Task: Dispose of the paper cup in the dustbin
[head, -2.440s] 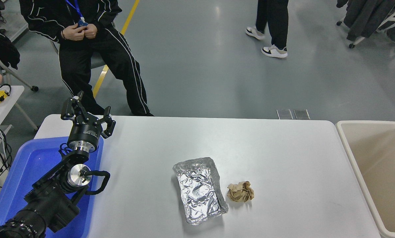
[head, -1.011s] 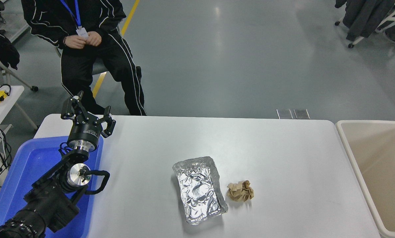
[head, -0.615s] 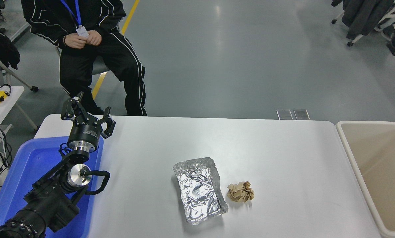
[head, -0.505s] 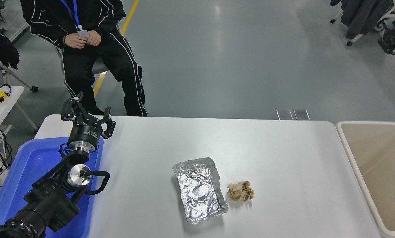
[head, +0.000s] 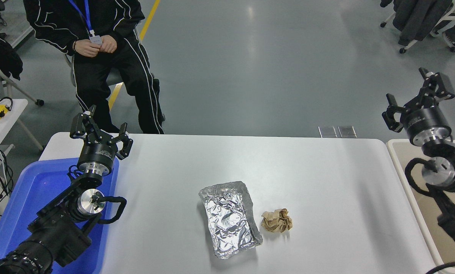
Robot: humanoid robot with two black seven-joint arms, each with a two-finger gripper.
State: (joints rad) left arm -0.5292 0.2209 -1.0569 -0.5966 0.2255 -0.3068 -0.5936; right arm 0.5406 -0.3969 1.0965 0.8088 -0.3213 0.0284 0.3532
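Note:
No paper cup shows anywhere in view. The beige dustbin (head: 401, 167) stands at the table's right end, partly covered by my right arm. My right gripper (head: 416, 89) is raised above the bin's far corner, fingers spread open and empty. My left gripper (head: 100, 127) is parked open and empty at the table's far left, over the blue tray.
A crumpled foil sheet (head: 230, 217) and a crumpled brown paper ball (head: 276, 220) lie at the table's front middle. A blue plastic tray (head: 29, 198) sits at the left under my left arm. A person (head: 98, 42) sits beyond the far left corner.
My right arm has come into view at the right edge and risen above the dustbin; only a cable loop showed before. The left arm, foil and paper ball have not moved.

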